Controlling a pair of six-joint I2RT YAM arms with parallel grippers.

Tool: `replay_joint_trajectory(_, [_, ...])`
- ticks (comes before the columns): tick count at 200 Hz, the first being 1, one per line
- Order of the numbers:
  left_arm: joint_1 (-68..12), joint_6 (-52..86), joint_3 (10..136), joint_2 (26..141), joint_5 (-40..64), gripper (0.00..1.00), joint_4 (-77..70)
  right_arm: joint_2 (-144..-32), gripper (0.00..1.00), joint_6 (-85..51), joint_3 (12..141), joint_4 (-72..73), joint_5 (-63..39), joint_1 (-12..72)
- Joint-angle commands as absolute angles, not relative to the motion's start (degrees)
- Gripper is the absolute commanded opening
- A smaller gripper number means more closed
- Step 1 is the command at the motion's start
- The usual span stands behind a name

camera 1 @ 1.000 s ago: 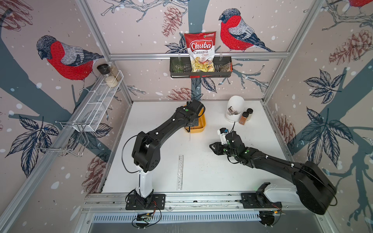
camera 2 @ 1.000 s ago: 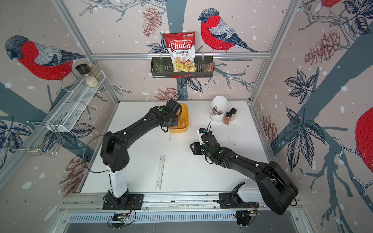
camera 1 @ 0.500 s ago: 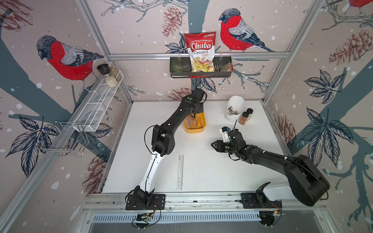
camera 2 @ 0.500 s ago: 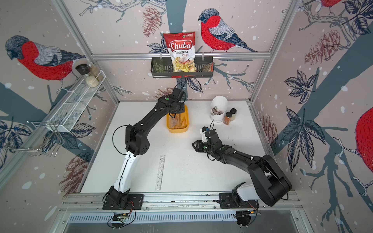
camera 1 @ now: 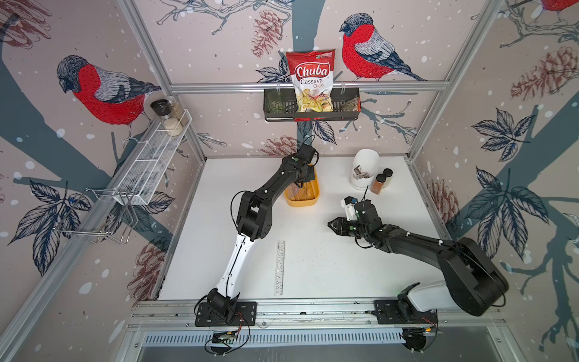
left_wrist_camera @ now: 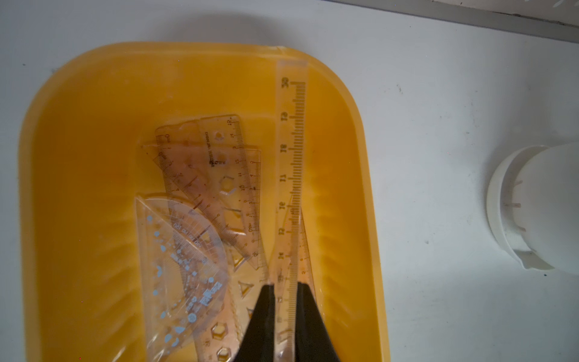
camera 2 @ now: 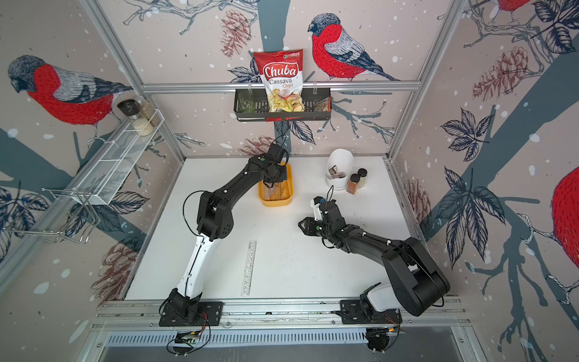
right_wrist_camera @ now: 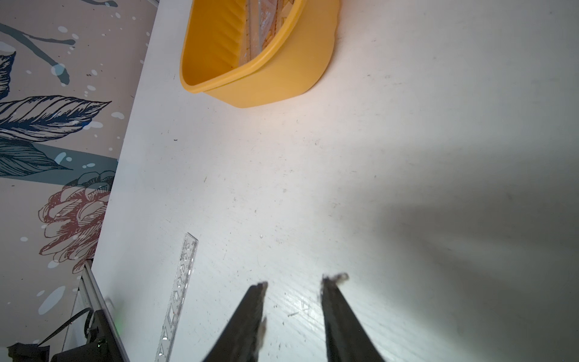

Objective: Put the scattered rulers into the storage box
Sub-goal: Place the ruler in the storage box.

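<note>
1. Over the storage box, the left gripper is clamping narrow on a pinkish straight ruler.
2. That ruler's long axis is running straight out from the gripper, along the box's long side. Its far end is reaching the box rim; I can't tell whether it's touching or just above.
3. Beside it, a pile of rulers is lying on the box floor: triangles, a protractor and stencil pieces, all overlapping.
4. The right gripper is hovering over bare table, jaws moderately apart, holding nothing.
5. Key relation: one clear stencil ruler is lying flat on the table near the front rail, between the two arm bases.
   - Its long axis is running front to back, pointing roughly at the box.
   - It's sitting to the right gripper's left and closer to the rail.
   - The right gripper is the nearer one; the left is well apart from it, busy at the box.
6. Visibility:
   - In both top views, the left wrist is covering the far half of the box and its own fingers.
   - The pile count is hard to make out, see-through on see-through.
   - The stencil ruler is running off the frame edge in the right wrist view.
   - It's also reading faint against the white table.
</note>
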State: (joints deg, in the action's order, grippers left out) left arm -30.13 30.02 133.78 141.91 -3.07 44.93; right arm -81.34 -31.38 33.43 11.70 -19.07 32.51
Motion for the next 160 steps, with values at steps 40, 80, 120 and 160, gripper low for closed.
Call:
replay_joint_trajectory(40, [-30.0,31.0,133.2,144.5,1.9,0.0,43.6,-82.0,0.38,-30.4,33.4,13.3,-20.5,32.0])
replay_joint_trajectory(80, [-29.9,31.1,133.1,145.4,2.0,0.07,43.6,-82.5,0.38,-30.0,34.0,13.2,-20.8,31.7])
replay_joint_trajectory(120, [-29.5,31.3,133.2,146.1,3.3,0.3,44.0,-82.2,0.38,-29.7,34.3,12.5,-20.7,31.5])
replay_joint_trajectory(160, [-29.6,30.9,135.6,142.3,6.2,0.42,45.7,-80.7,0.39,-28.8,34.8,10.4,-20.3,32.3])
